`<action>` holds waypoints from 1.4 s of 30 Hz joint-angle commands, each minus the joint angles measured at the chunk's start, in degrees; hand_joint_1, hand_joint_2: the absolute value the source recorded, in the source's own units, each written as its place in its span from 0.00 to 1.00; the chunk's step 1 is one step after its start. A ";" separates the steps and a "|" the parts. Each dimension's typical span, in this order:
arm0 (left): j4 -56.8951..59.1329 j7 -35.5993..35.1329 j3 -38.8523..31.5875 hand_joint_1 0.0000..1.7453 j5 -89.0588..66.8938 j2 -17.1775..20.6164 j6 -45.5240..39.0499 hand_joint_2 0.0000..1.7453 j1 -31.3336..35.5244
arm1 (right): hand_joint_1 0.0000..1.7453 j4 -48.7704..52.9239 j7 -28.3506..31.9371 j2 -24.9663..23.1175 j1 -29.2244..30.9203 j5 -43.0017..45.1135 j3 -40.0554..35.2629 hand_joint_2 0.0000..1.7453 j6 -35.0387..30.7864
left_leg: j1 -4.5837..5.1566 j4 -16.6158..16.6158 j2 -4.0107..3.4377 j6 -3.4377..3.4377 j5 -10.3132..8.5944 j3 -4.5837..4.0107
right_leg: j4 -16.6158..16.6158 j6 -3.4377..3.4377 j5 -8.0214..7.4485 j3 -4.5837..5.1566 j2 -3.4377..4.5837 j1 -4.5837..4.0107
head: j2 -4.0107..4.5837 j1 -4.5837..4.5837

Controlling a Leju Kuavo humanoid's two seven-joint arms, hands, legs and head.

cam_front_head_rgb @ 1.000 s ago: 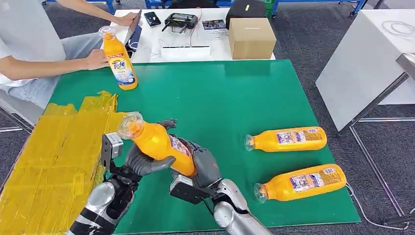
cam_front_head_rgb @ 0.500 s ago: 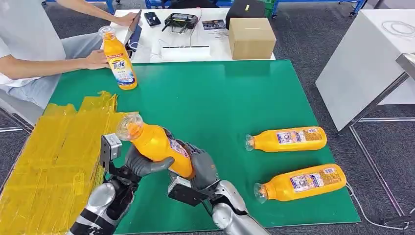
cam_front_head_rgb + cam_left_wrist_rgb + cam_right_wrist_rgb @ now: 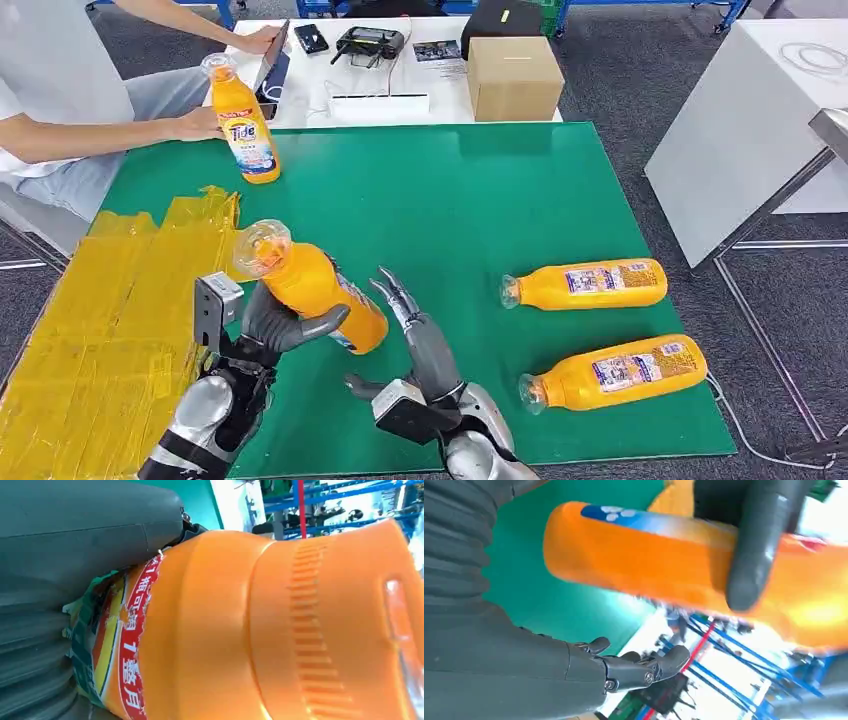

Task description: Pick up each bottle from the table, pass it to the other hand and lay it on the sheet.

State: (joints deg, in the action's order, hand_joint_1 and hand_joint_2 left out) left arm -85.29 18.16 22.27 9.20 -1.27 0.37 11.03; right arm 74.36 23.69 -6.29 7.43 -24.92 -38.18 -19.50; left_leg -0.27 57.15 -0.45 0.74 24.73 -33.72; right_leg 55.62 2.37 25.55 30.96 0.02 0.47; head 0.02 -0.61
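Head view: my left hand (image 3: pixel 268 330) grips the orange bottle (image 3: pixel 305 283) around its body, cap tilted toward 11 o'clock, above the green mat (image 3: pixel 450 200) just beside the yellow sheet (image 3: pixel 110 300). My right hand (image 3: pixel 420 345) is released, fingers spread, just clear of the bottle's base at 4 o'clock. Two bottles (image 3: pixel 585 284) (image 3: pixel 615 372) lie at 3 o'clock; an upright bottle stands beside a person's hand (image 3: pixel 195 122) at 11 o'clock.

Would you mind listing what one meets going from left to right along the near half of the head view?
Crinkled yellow plastic sheet → left hand gripping an orange clear-capped bottle → open right hand → two orange bottles lying on the green mat.
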 commanded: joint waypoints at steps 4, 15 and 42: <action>0.41 1.98 -6.48 1.00 -21.83 4.17 -17.43 1.00 2.50 | 0.00 18.66 1.69 5.45 -3.96 2.25 5.00 1.00 -1.21 | -0.04 0.03 0.10 -0.02 0.06 0.06 | -0.01 -0.04 0.07 -0.10 -0.08 -0.04 | 0.00 0.00; 3.36 -9.40 -6.65 1.00 -60.96 7.20 -29.04 1.00 4.81 | 0.00 28.67 1.41 6.64 -8.40 2.79 11.89 1.00 -4.35 | -0.05 0.04 0.22 -0.02 0.04 0.05 | 0.00 -0.04 0.08 -0.13 -0.20 -0.04 | 0.00 0.00; 37.98 -26.34 -0.42 1.00 -90.36 6.07 -16.60 1.00 25.54 | 0.00 29.86 -0.64 5.34 -6.44 -2.81 11.17 1.00 -5.30 | -0.05 0.02 0.20 -0.01 -0.02 0.08 | -0.01 -0.04 0.04 -0.14 -0.18 -0.04 | 0.00 0.00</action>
State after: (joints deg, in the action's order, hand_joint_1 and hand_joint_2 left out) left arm -66.62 -5.77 20.17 -80.19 5.22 -18.19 25.49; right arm 104.91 23.71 -1.09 -0.95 -27.67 -26.84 -24.76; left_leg -0.27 57.16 -0.46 0.75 24.70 -33.72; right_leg 55.62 2.38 25.54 30.97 0.02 0.47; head 0.02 -0.61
